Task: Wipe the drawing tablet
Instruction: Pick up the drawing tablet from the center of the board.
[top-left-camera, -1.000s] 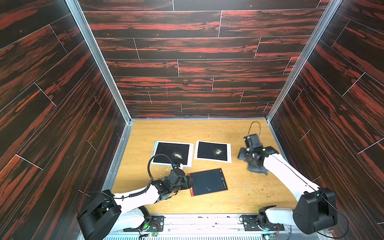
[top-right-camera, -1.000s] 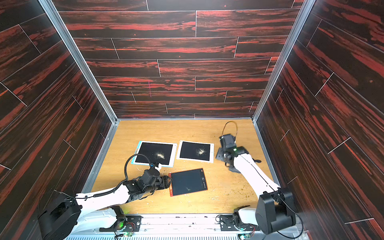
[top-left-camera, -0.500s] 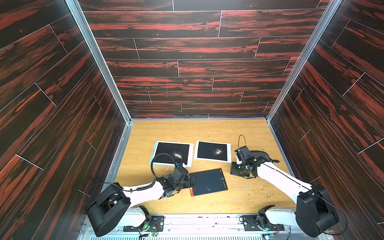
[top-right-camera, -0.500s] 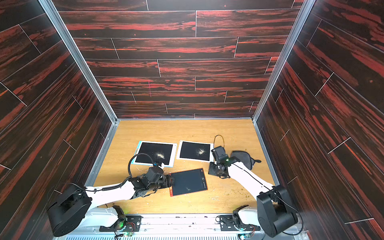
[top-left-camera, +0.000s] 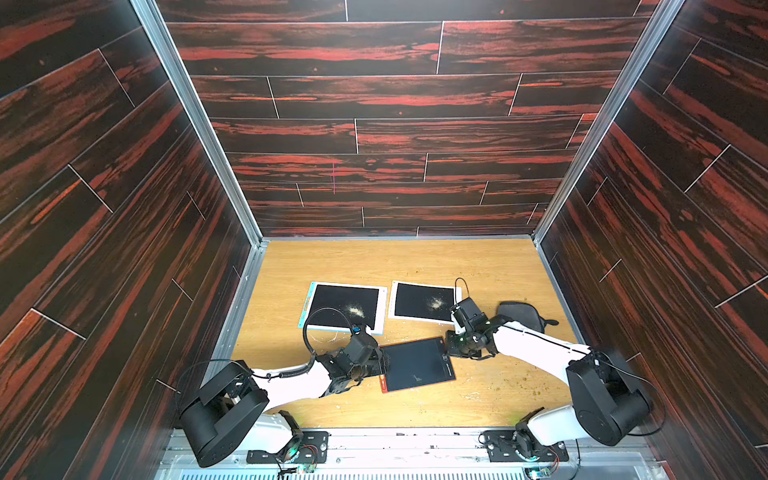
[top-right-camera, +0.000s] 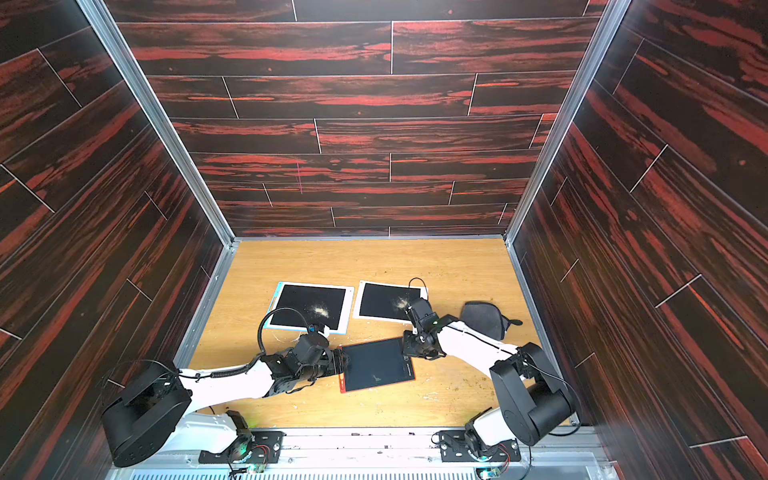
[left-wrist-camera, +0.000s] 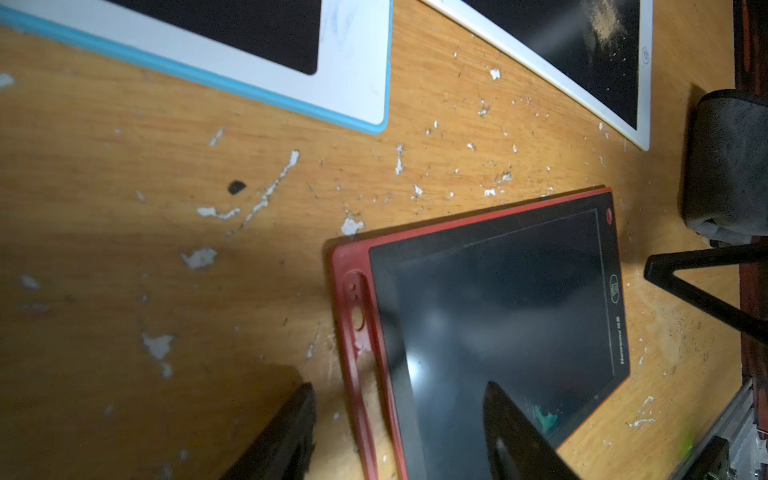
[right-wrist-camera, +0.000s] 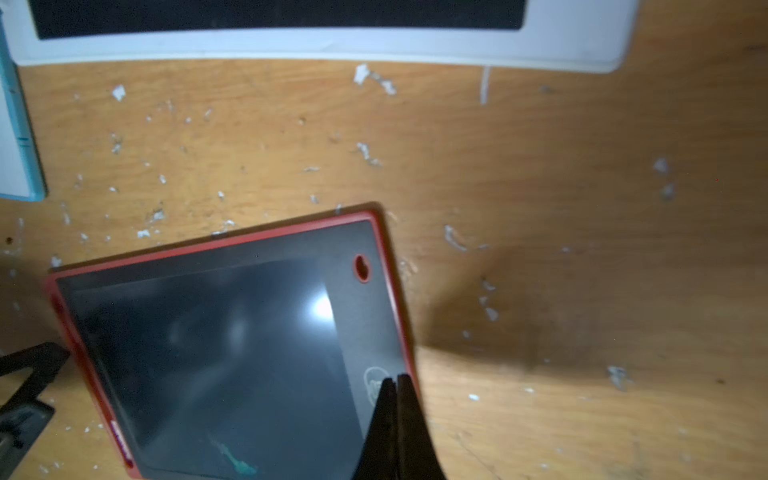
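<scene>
The left gripper (top-left-camera: 383, 365) stands open, its fingers on either side of the left edge of the red drawing tablet (top-left-camera: 417, 365). The tablet lies flat near the middle of the table's (top-left-camera: 415, 262) front edge. White print runs along its right bezel, too blurred to read. There the right gripper (right-wrist-camera: 392, 382) is closed and empty. A dark cloth (top-left-camera: 519, 316) lies near the right edge.

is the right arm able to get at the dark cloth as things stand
Probably yes: the cloth lies uncovered right beside that arm. The right claw is shut over the red tablet's edge, so it would have to open first.
</scene>
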